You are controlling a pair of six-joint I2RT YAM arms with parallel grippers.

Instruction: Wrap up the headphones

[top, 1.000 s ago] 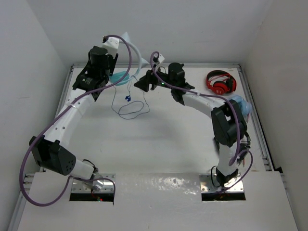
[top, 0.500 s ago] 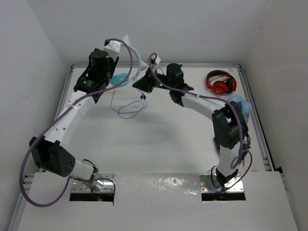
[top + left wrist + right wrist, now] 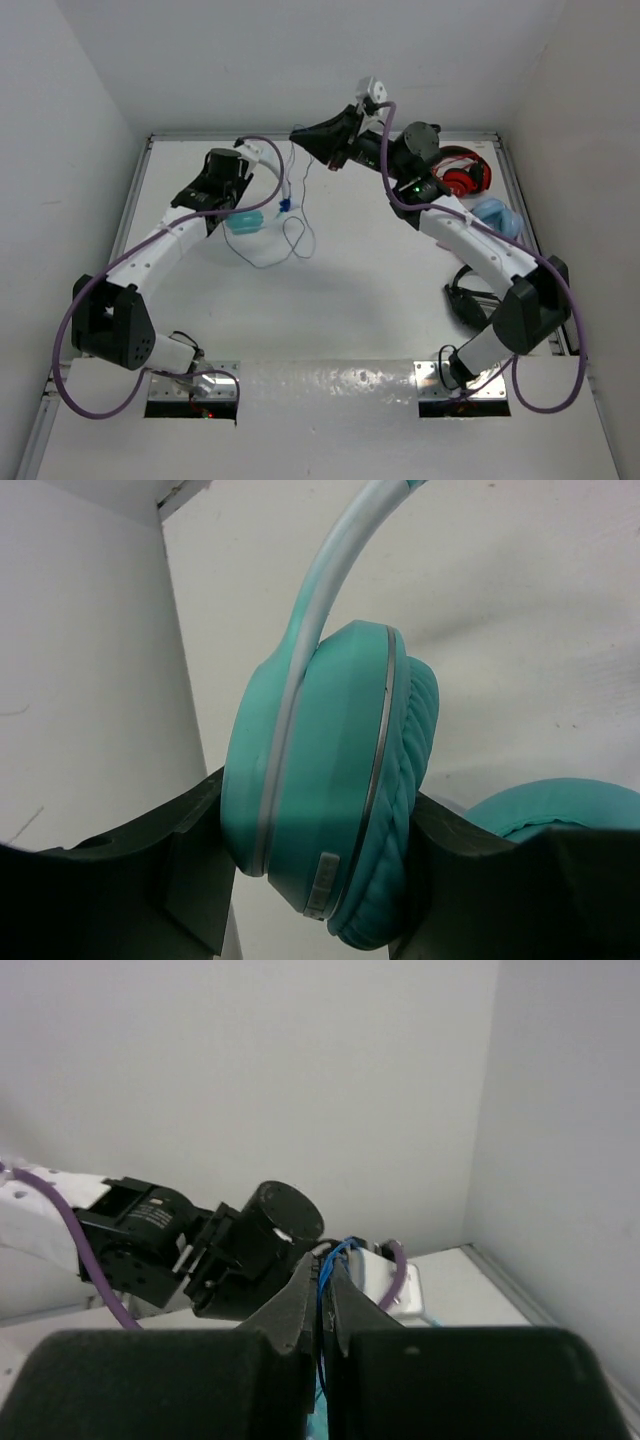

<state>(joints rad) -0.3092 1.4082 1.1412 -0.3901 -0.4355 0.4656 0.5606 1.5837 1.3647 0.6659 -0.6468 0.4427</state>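
Observation:
The teal headphones point(image 3: 244, 222) hang over the left part of the table. My left gripper point(image 3: 236, 210) is shut on one ear cup point(image 3: 320, 780), which fills the gap between both fingers. The second ear cup point(image 3: 560, 810) shows at the lower right, and the pale headband point(image 3: 335, 570) arches up and away. The thin dark cable point(image 3: 292, 170) runs up from a loop point(image 3: 275, 250) on the table, past the blue plug point(image 3: 285, 208). My right gripper point(image 3: 298, 133), raised near the back wall, is shut on this cable point(image 3: 322, 1290), which is pinched between its fingertips.
Red headphones point(image 3: 460, 172) lie at the back right, with paler blue headphones point(image 3: 497, 215) just in front of them. A dark object point(image 3: 465, 295) sits beside the right arm's lower link. The raised table rim point(image 3: 150, 160) and white walls close in the back and sides.
My right gripper shut on the cable and rose back and right, drawing it up. My left arm brought the headphones forward and lower over the table.

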